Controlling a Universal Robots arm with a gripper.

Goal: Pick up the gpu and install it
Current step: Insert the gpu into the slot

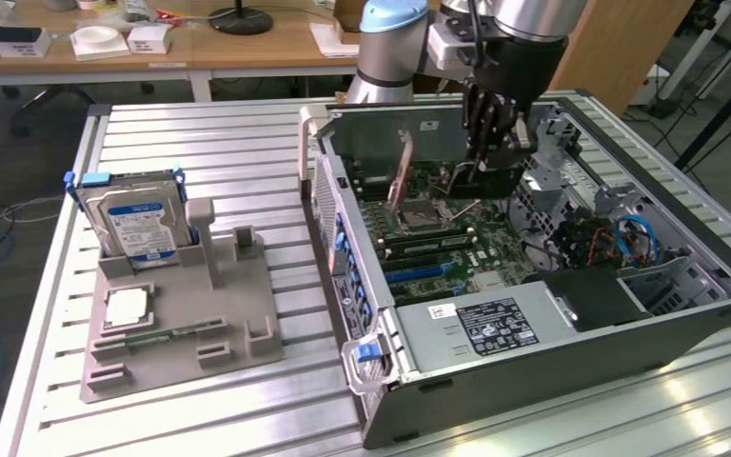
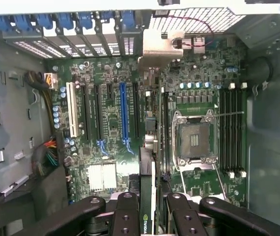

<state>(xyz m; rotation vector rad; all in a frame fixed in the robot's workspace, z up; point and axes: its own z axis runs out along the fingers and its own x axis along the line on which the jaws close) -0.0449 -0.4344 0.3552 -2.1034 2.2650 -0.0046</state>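
The gpu [image 2: 147, 169] is hanging edge-on inside the open computer case [image 1: 670, 328], over the motherboard [image 2: 105, 113]. The gripper [image 2: 149, 216] is clamping it, one broad face showing below its fingers [image 2: 126, 216]. In the exterior view, at nine o'clock from the case, a hard drive [image 1: 137, 214] is standing in a grey holder [image 1: 187, 328].

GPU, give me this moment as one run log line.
pincer: shut on gpu, card edge-on | place: inside open case, over motherboard | seating: cannot tell
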